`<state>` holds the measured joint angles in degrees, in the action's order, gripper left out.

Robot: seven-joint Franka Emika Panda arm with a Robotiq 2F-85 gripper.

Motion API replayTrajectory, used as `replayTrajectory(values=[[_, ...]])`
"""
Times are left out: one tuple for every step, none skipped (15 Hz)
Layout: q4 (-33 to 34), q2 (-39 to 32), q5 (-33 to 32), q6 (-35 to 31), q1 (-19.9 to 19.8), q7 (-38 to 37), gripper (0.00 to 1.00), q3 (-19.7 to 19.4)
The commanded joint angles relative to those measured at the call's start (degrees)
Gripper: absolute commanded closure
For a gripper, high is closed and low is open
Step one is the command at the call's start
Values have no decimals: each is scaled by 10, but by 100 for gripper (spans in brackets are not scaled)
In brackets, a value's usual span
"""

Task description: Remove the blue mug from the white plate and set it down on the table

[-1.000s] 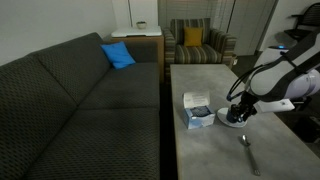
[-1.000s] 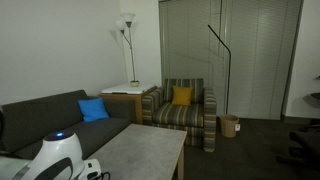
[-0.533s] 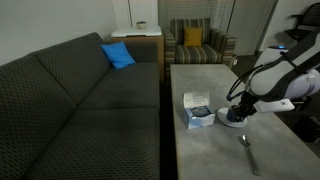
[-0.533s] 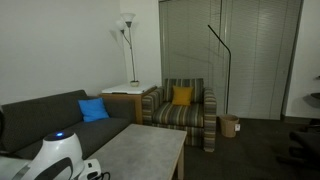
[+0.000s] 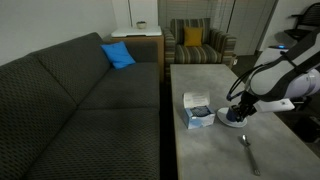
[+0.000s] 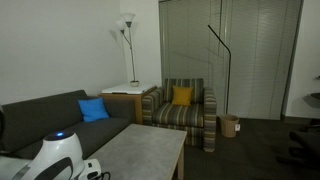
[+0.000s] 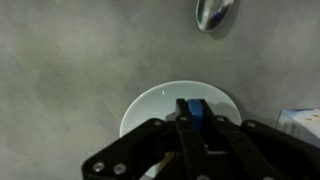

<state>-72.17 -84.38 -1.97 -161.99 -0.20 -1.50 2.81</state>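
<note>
In the wrist view my gripper [image 7: 190,128] hangs straight over the small white plate [image 7: 150,104], its dark fingers drawn close together on the blue mug [image 7: 192,108], which still stands on the plate. Only a narrow blue strip of the mug shows between the fingers. In an exterior view the gripper [image 5: 237,111] is low over the plate [image 5: 232,121] at the right side of the grey table [image 5: 205,150]; the mug is barely visible there.
A metal spoon [image 5: 247,150] [image 7: 214,12] lies on the table near the plate. A white box with a blue patch [image 5: 196,109] [image 7: 300,122] stands beside the plate. A dark sofa [image 5: 80,100] runs along the table; a striped armchair [image 6: 185,108] stands at its far end.
</note>
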Motion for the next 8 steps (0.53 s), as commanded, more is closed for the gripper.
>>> replayTrajectory(values=[[5, 0, 10, 18, -5, 17, 97, 5], [7, 0, 10, 21, -4, 15, 97, 3], [8, 0, 10, 24, -3, 13, 97, 1], [10, 0, 10, 24, 2, 6, 97, -6], [13, 0, 9, 24, 13, -7, 97, -21], [16, 0, 8, 25, 17, -13, 97, -28], [18, 0, 8, 24, 23, -23, 97, -39], [20, 0, 8, 24, 28, -31, 97, -47]])
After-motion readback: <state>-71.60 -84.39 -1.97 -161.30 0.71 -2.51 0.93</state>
